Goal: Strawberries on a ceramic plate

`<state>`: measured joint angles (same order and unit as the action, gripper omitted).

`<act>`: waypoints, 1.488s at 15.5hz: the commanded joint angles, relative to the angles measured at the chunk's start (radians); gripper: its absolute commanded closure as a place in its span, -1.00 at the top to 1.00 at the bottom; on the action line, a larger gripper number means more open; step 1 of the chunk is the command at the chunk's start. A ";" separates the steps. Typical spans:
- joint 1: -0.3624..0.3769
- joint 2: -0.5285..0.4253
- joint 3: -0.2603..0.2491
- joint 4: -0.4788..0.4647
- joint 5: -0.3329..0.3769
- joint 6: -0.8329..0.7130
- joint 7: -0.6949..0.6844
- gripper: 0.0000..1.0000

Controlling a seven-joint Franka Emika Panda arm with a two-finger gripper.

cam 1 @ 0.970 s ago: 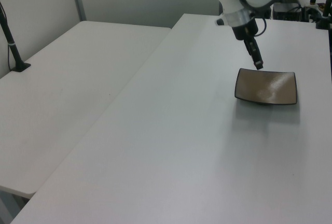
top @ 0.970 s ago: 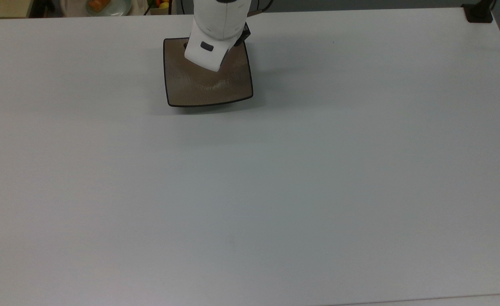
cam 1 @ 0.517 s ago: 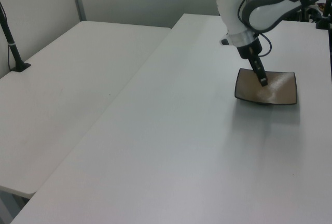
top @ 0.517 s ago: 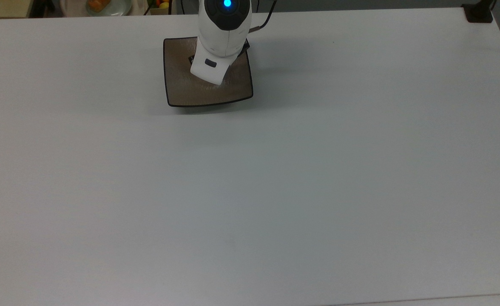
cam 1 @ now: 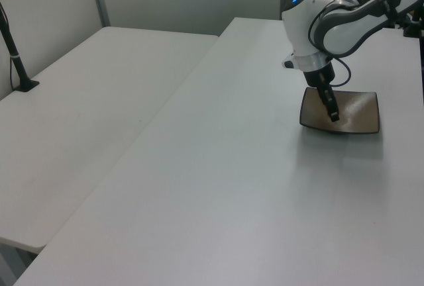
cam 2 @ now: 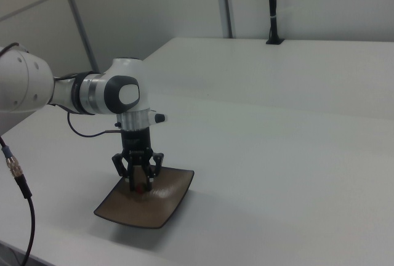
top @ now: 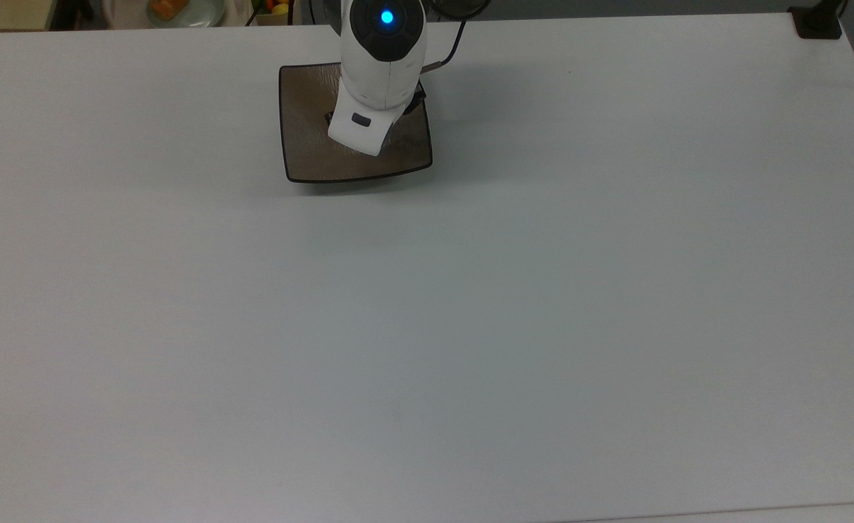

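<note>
The ceramic plate [top: 311,156], square, brown and glossy with a dark rim, lies near the table's far edge in the top view. It also appears as the plate [cam 1: 361,110] in the left view and the plate [cam 2: 167,201] in the right view. My gripper [cam 2: 141,185] points down at a slight slant over the plate's middle, fingers drawn in on a tiny red strawberry [cam 2: 141,188] at their tips. Whether the berry touches the plate I cannot tell. In the left view the gripper [cam 1: 333,115] hangs low over the plate's left half. In the top view the white wrist [top: 380,65] covers the fingers.
A round pale plate with orange food [top: 180,9] sits beyond the table's far edge. A black mount [top: 818,22] stands at the top view's right corner. A second white table [cam 1: 79,100] with a black post [cam 1: 16,54] lies on the left view's left. A cable [cam 2: 18,186] hangs at the right view's left.
The gripper has come down lower. The plate has not moved.
</note>
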<state>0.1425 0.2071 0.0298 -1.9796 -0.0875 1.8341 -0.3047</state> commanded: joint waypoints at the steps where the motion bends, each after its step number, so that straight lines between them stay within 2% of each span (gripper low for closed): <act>1: -0.009 -0.043 0.002 -0.033 0.000 0.027 -0.004 1.00; 6: -0.020 -0.104 0.002 -0.018 0.014 0.020 -0.002 1.00; 11: -0.038 -0.150 0.001 0.093 0.066 -0.018 0.033 1.00; 16: -0.032 -0.158 0.004 0.234 0.066 -0.059 0.199 1.00; 19: -0.029 -0.158 0.005 0.324 0.081 -0.166 0.220 1.00; 23: -0.027 -0.173 0.007 0.375 0.092 -0.233 0.222 1.00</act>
<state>0.1103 0.0455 0.0338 -1.6473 -0.0138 1.6577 -0.1077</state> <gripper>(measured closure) 0.000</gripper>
